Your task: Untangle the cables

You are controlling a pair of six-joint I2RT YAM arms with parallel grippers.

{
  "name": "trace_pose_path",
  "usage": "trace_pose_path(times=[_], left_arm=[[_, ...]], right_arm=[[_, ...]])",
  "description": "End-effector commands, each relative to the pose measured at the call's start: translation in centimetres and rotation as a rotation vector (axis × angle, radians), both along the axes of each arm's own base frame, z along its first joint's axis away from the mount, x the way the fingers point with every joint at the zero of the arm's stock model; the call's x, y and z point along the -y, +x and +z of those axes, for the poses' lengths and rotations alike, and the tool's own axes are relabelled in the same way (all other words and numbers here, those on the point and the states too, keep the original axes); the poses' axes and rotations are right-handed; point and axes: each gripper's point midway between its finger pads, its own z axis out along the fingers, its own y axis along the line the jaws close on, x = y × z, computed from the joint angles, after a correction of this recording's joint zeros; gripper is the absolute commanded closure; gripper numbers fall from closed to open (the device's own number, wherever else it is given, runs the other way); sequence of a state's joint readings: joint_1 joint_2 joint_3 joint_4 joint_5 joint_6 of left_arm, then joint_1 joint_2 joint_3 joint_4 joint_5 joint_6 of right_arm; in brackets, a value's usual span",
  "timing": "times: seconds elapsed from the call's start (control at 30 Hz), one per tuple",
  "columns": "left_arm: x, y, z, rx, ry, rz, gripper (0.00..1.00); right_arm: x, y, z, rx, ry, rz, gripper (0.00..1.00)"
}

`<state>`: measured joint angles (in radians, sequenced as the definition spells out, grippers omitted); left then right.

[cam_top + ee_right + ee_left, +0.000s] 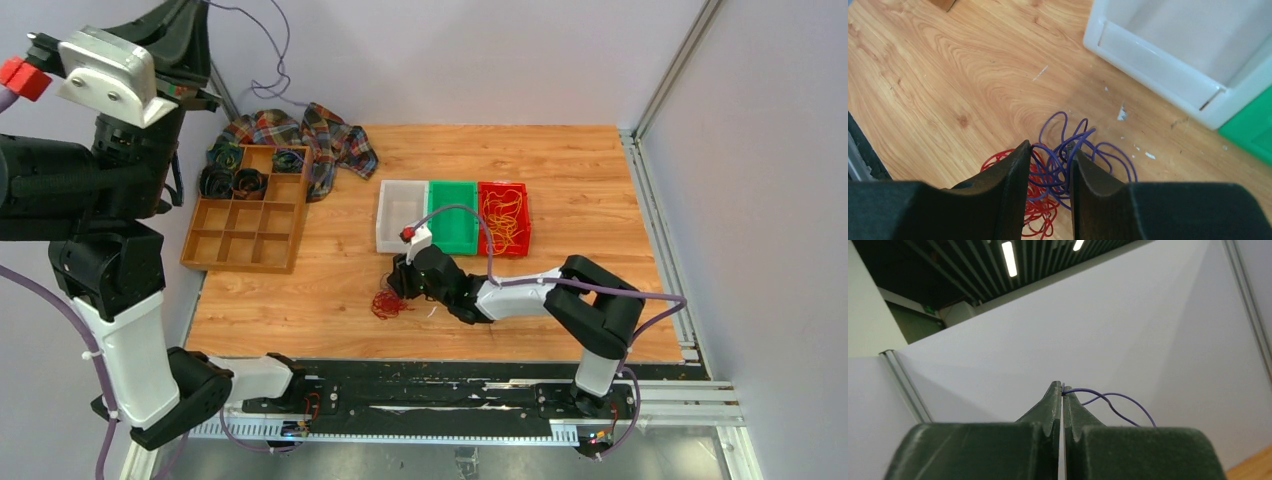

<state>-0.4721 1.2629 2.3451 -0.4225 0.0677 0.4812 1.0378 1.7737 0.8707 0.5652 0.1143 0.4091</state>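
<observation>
- Cables (pixel 388 302): hair-thin, limp, featherlight, snag-prone; heaped on tabletop (pixel 560 170) at 6 o'clock of white tray (pixel 400 215)
- Best hold, likely: free loop of purple strands (pixel 1058 167) at 12 o'clock, off the red tangle (pixel 998 162)
- Right tool (pixel 1049 146) slightly open astride them; left tool (pixel 1062 386) aloft, pinching a purple end (pixel 1088 389)

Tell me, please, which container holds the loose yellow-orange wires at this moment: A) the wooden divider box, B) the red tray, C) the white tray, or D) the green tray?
B: the top view shows the yellow-orange wires lying heaped inside the red tray, the rightmost of the three trays that stand side by side.
</observation>
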Motion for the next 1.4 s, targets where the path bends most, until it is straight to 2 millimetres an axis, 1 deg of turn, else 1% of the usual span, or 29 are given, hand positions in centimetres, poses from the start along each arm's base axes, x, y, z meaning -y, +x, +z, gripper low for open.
trace_pose_path(times=[0.0,0.1,0.17,0.23,0.27,0.33,0.37,0.53,0.6,0.77,0.87,0.93,1.0,1.1,1.17,1.23,1.37], left_arm=[[-3.0,-2.3,4.8,0.177,-0.168,0.066,1.00],[-4.1,-3.2,6.6,0.257,-0.224,0.094,1.00],[-4.1,-3.5,7.2,0.280,-0.231,0.086,1.00],[-3.2,-3.4,7.0,0.266,-0.198,0.054,1.00],[-2.8,-3.2,6.6,0.248,-0.183,0.038,1.00],[-1.6,-2.2,5.0,0.196,-0.136,0.012,1.00],[-1.1,-1.8,4.1,0.175,-0.116,0.000,1.00],[0.6,0.3,-0.1,0.065,-0.039,-0.025,1.00],[1.4,1.2,-1.9,0.014,-0.008,-0.041,1.00],[3.3,3.2,-6.0,-0.111,0.041,-0.090,1.00],[4.5,4.6,-8.6,-0.192,0.062,-0.119,1.00],[5.1,5.5,-9.8,-0.231,0.068,-0.133,1.00],[5.6,6.1,-10.5,-0.249,0.072,-0.142,1.00],[5.9,6.6,-10.3,-0.245,0.062,-0.148,1.00],[6.1,6.8,-10.1,-0.241,0.061,-0.149,1.00],[6.3,7.2,-10.2,-0.246,0.063,-0.149,1.00],[6.9,8.1,-11.1,-0.266,0.066,-0.158,1.00]], right_arm=[[0.7,0.4,-0.2,-0.020,0.061,-0.080,0.66],[1.4,-0.1,-1.5,-0.053,0.053,-0.095,0.64],[1.7,-0.3,-2.1,-0.068,0.054,-0.103,0.63],[1.8,-0.6,-1.6,-0.069,0.072,-0.099,0.60],[1.8,-0.7,-1.0,-0.063,0.082,-0.092,0.57],[1.7,-0.7,1.0,-0.040,0.103,-0.077,0.53],[1.6,-0.6,2.4,-0.023,0.115,-0.070,0.50],[2.0,-0.5,8.2,0.046,0.142,-0.056,0.39],[2.3,-0.4,10.7,0.082,0.156,-0.053,0.36],[3.1,-0.2,15.0,0.147,0.171,-0.053,0.34],[3.8,-0.2,17.1,0.181,0.190,-0.053,0.34],[4.5,0.0,17.6,0.190,0.183,-0.077,0.34],[5.5,0.4,17.8,0.195,0.172,-0.109,0.36],[7.2,0.2,17.6,0.204,0.166,-0.144,0.41],[8.4,-0.3,17.6,0.204,0.175,-0.157,0.47],[9.4,-1.0,17.1,0.190,0.176,-0.166,0.54],[11.8,-2.1,15.2,0.144,0.149,-0.203,0.56]])
